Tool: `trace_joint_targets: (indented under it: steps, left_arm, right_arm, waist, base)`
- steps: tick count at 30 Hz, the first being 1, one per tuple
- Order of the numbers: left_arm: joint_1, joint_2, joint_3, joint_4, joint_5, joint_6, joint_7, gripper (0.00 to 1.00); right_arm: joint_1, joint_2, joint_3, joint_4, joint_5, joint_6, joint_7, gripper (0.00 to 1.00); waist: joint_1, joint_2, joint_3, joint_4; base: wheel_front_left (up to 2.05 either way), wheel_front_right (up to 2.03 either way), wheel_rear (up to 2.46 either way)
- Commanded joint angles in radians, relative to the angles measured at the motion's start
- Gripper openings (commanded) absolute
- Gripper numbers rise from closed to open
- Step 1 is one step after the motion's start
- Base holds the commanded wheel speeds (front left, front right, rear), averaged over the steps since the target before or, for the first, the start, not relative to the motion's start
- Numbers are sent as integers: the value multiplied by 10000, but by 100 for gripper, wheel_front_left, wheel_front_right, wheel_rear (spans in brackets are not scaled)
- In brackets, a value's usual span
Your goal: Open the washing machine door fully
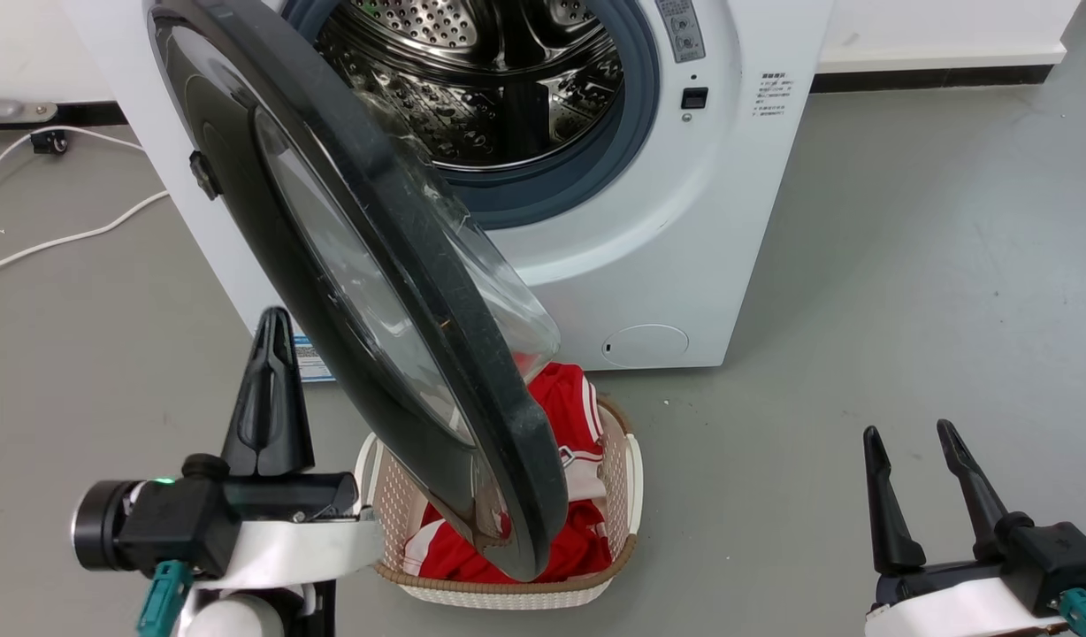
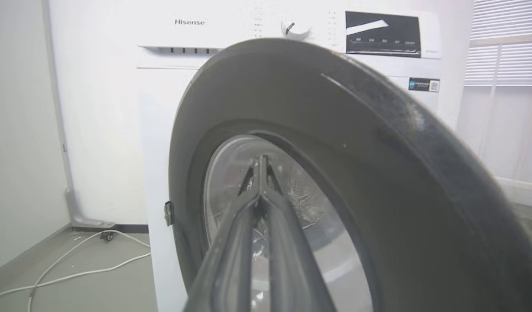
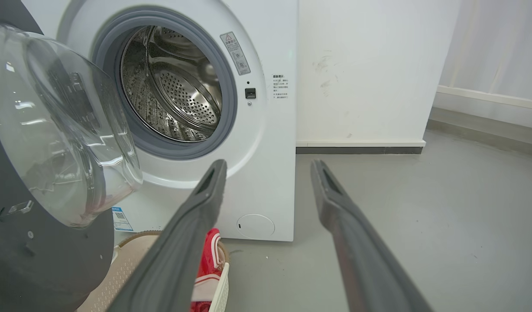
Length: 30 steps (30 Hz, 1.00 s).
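The washing machine door (image 1: 401, 257) is a big round shiny black ring. A clear glass bowl (image 3: 62, 130) bulges from its middle. The door stands swung partly out from the white washing machine (image 1: 684, 230), over a cream basket (image 1: 630, 469) of red clothes (image 1: 565, 411). The steel drum (image 1: 481, 80) is dotted with small holes and has a smooth grey rubber ring (image 1: 636, 115) around it. The left gripper (image 1: 273, 323) has its long dark fingers pressed together, close to the door's outer face. The right gripper (image 1: 909, 432) is spread wide, well apart from the door.
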<state>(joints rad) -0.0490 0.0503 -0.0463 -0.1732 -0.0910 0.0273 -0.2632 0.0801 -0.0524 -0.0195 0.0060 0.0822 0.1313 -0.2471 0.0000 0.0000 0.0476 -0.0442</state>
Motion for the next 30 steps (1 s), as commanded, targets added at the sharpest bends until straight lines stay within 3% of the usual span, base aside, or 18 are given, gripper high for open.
trace_joint_targets:
  steps: [1, 14, 23, 30]
  left_arm:
    - [-163, -2, 16, -275, 58, 59, -22, 0]
    - [-832, 0, -481, -3238, 512, 200, -20, 0]
    - [-1188, -2, -2237, -4227, 537, -543, 400, 0]
    - [-982, 18, -4267, -3726, 161, -1197, 1482, 0]
  right_arm:
    - [-140, 41, 16, 28, 3, -10, -36, 100]
    - [-116, 40, 6, 59, 8, -10, 57, 100]
    - [-23, 41, 5, 90, 24, -10, 41, 100]
    - [34, 41, 32, 122, 63, -10, 59, 100]
  waist:
    - [0, 0, -7, 19]
    - [0, 0, -25, 93]
    - [0, 0, -85, 85]
    - [0, 0, -121, 192]
  base:
    - [0, 0, 0]
    - [0, 0, 0]
    - [0, 0, 0]
    - [0, 0, 0]
